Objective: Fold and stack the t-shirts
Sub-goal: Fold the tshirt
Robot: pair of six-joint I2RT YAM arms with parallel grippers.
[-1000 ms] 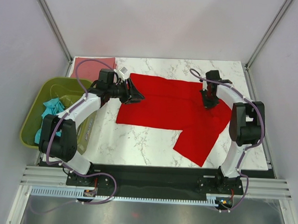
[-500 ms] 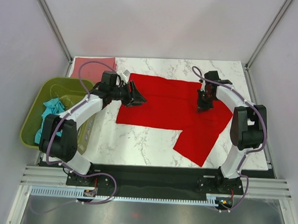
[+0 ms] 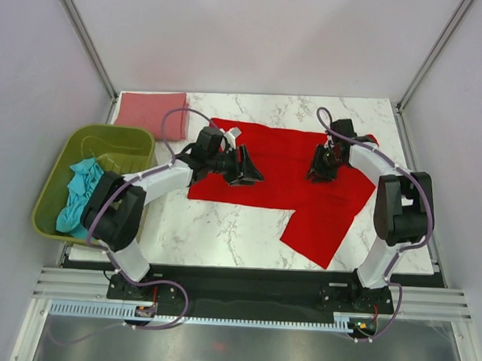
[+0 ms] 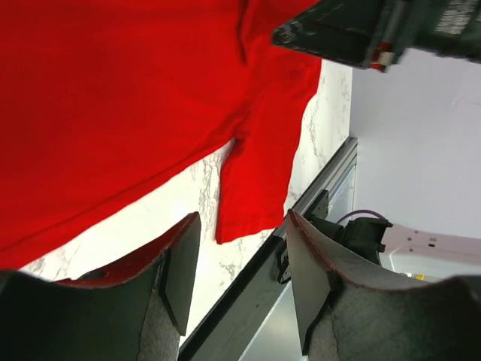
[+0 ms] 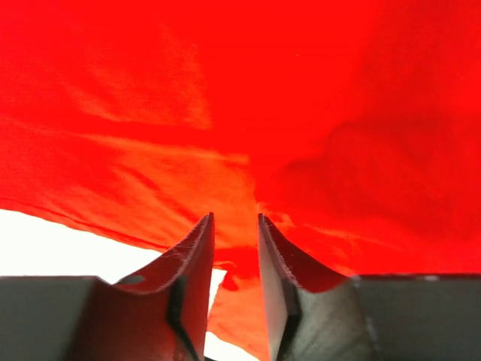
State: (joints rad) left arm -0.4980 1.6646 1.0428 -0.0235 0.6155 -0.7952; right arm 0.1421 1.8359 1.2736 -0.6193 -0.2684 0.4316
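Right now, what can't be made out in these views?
Teal t-shirt: bunched in the basket, partly behind the left arm, top view.
Right gripper: whether it pinches the red t-shirt; red cloth fills the right wrist view.
Cloth under the left gripper: covered, top view.

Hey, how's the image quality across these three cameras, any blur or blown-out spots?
Top external: evenly lit, sharp, soft shadows only. Left wrist: the left end effector looks dim and slightly soft up close. Right wrist: the bright red cloth t-shirt looks oversaturated, and the white marble table is blown out.
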